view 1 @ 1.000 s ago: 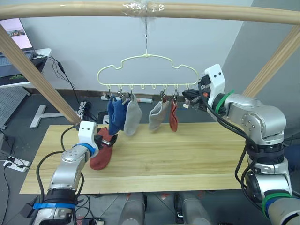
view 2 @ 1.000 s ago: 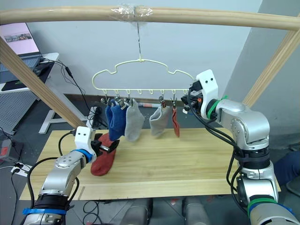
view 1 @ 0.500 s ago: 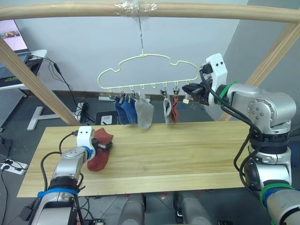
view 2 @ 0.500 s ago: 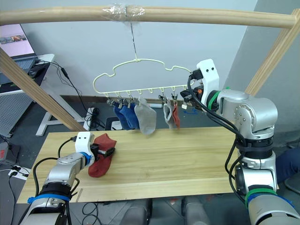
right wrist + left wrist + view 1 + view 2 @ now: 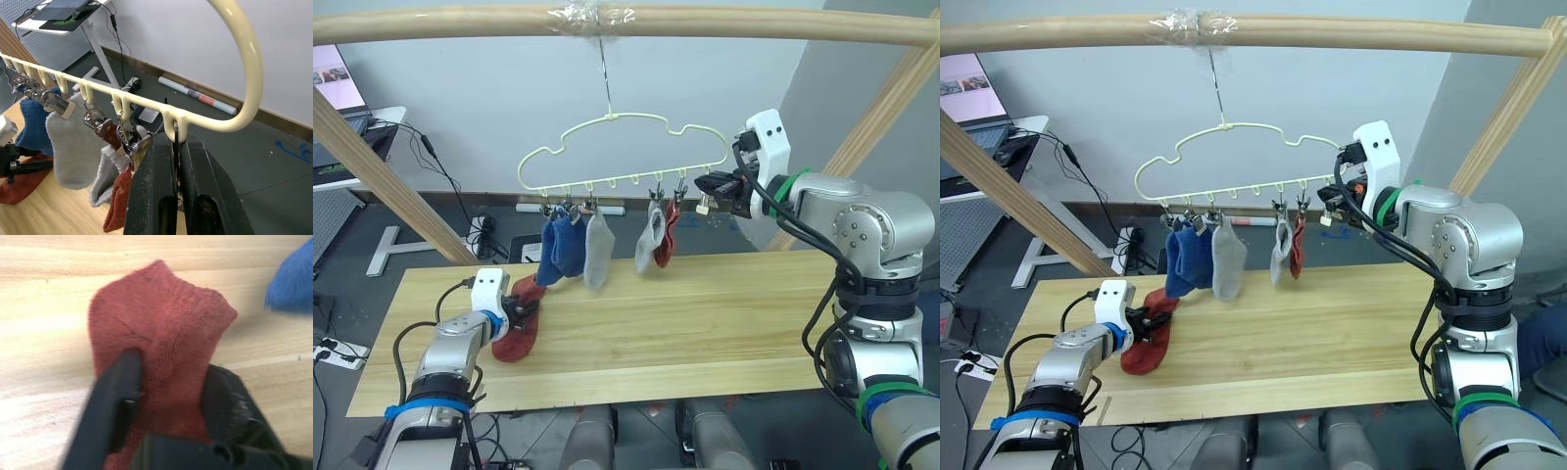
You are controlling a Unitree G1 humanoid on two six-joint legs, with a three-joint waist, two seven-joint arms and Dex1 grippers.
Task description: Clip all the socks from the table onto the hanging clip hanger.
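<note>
Last sock: one rust-red sock point(image 5: 517, 324) lies on the counter point(image 5: 705, 323), below and to the left of the clip hanger point(image 5: 622, 157), its cuff resting on the planks.
Left pincer: the left pincer point(image 5: 166, 396) is closing on that sock, one black finger point(image 5: 115, 396) on each side of the bunched knit.
Hanger: the pale yellow-green wire hanger hangs by its hook from the wooden pole point(image 5: 626, 22) above the counter.
Hung socks: five socks dangle from the hanger's clips, all clear of the counter: two blue point(image 5: 560, 250) at the hanger's left end, a light grey one point(image 5: 597, 252) beside them, then, after a gap, a second grey one point(image 5: 649, 245) and a rust-red one point(image 5: 667, 242) touching it.
Count: six socks in all, two blue, two grey, two rust-red; five on the hanger, one on the counter.
Right pincer: the right pincer point(image 5: 176, 161) is closed on the small clip point(image 5: 175, 134) dangling from the hanger's right end, just past the hung red sock.
Progress: the job looks nearly done; judging by the spare clip at the hanger's right end, what remains is to lift the last red sock to it and clip it on.
Beyond: a laptop point(image 5: 335, 83) sits on a side desk, well to the left of the hanger.
</note>
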